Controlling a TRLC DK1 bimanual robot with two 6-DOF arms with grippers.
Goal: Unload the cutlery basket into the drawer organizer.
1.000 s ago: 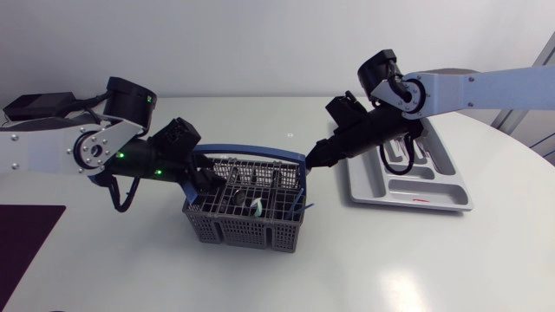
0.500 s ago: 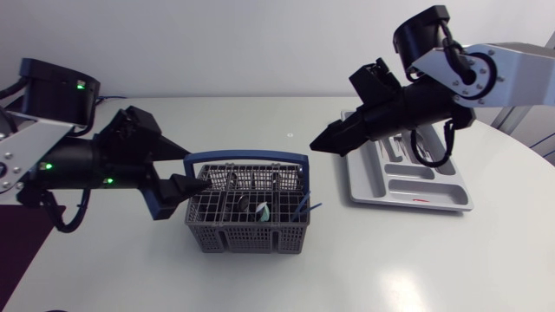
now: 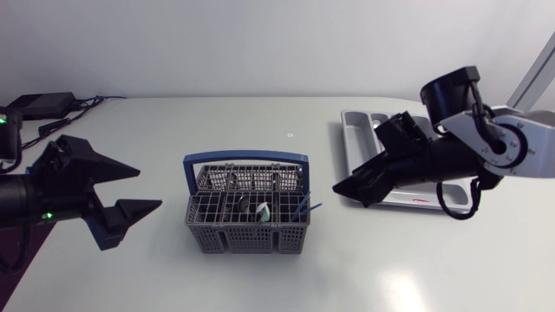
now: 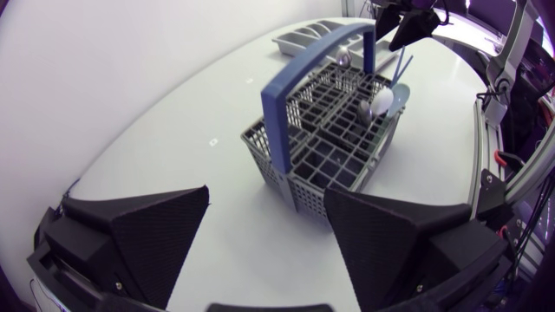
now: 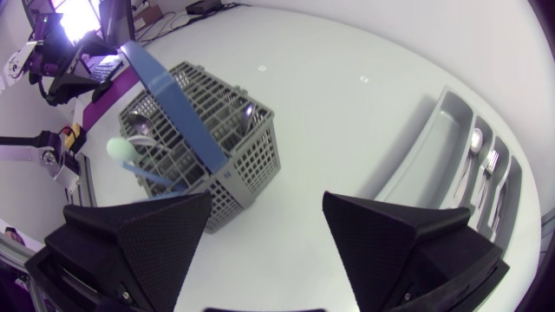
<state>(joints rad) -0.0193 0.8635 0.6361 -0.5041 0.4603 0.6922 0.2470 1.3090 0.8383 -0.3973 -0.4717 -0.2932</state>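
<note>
Find the cutlery basket (image 3: 247, 208) ahead of the left gripper (image 3: 149, 188), near but apart, and likewise ahead of the right gripper (image 3: 351, 192). Holds a pale green utensil (image 3: 261, 208), a blue stick (image 3: 305, 208) and some darker pieces. Note both pairs of fingers spread wide, gripping nothing. Find the drawer organizer (image 3: 360, 143) just beside the right gripper, already with a spoon (image 5: 475, 139) and a fork (image 5: 491, 163) in its slots.

Probably best to choose one upright piece, come down clear of the blue carrying handle (image 3: 244, 159), close on its shank and lift straight.

Cannot tell how many pieces remain behind the mesh, nor their kinds. Cannot see all of the organizer under the right arm in the head view.
</note>
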